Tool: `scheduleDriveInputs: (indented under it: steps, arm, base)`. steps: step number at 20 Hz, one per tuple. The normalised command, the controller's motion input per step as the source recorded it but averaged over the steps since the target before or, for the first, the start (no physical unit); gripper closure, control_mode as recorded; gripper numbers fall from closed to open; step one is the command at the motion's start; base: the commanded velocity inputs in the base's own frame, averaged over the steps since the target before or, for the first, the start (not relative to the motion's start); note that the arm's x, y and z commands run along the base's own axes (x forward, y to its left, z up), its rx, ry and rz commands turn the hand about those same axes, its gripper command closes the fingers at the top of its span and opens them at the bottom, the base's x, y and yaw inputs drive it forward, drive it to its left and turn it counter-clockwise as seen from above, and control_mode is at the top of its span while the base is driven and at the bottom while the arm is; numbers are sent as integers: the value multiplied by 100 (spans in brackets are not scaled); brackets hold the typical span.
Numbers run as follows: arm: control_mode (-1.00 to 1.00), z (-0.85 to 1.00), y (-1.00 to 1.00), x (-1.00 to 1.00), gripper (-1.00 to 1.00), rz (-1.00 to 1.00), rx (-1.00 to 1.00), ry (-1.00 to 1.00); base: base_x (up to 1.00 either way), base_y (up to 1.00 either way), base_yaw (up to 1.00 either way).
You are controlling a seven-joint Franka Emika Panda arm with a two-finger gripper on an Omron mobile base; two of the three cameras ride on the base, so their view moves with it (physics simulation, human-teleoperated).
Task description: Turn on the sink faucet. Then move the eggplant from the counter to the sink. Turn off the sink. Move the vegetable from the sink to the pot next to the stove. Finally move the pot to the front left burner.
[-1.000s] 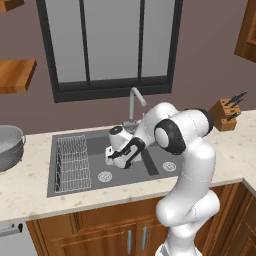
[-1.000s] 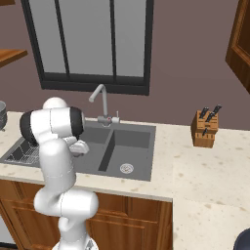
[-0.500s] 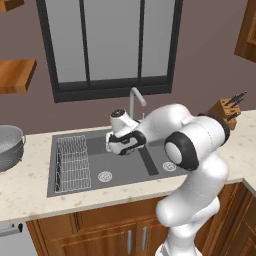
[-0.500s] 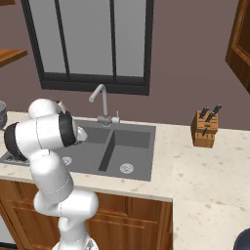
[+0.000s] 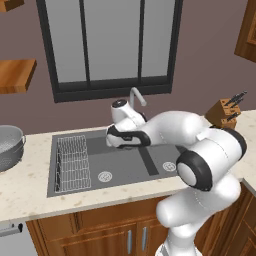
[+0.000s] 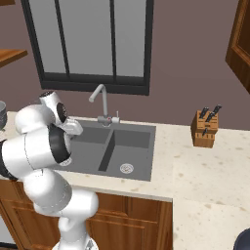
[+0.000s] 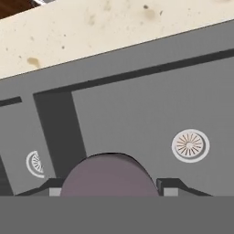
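In the hand view the eggplant (image 7: 109, 170) shows as a dull purple dome between the two dark fingertips (image 7: 170, 185), and my gripper (image 7: 110, 186) is shut on it. From the left base view the gripper (image 5: 118, 139) hangs above the dark grey sink (image 5: 125, 167), near the divider between the basins, in front of the faucet (image 5: 135, 97). The right base view shows the faucet (image 6: 100, 98) upright behind the sink (image 6: 139, 155), with my arm covering the left basin. Both silver drains (image 7: 189, 145) lie below the hand, and a strip of the beige counter (image 7: 91, 27) runs beyond.
A wire dish rack (image 5: 72, 161) fills the left basin's left side. A silver colander (image 5: 8, 147) stands on the counter to the left. A knife block (image 6: 204, 128) sits right of the sink. A dark round rim (image 6: 243, 242), possibly the pot, peeks in at the lower right.
The arm's elbow has swung out to the right and forward. The hand has risen a little above the sink with the eggplant still gripped.
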Motion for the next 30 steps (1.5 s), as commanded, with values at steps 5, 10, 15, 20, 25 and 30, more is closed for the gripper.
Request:
scheduleDriveInputs:
  steps: [5, 10, 15, 20, 25, 30]
  arm:
    - [-100, 47, 0, -42, 100, 0, 0, 0]
    - [-100, 40, -1, -44, 100, 0, 0, 0]
    - [-100, 27, 0, -41, 100, 0, 0, -4]
    - [-100, 21, 0, -27, 100, 0, -2, -6]
    - [-100, 1, 0, -6, 100, 0, 0, -1]
    - [100, -1, 1, -3, 100, 0, 0, 0]
  base:
    - [0, 0, 0]
    - [0, 0, 0]
    - [0, 0, 0]
    - [0, 0, 0]
    - [0, 0, 0]
    - [-3, 2, 0]
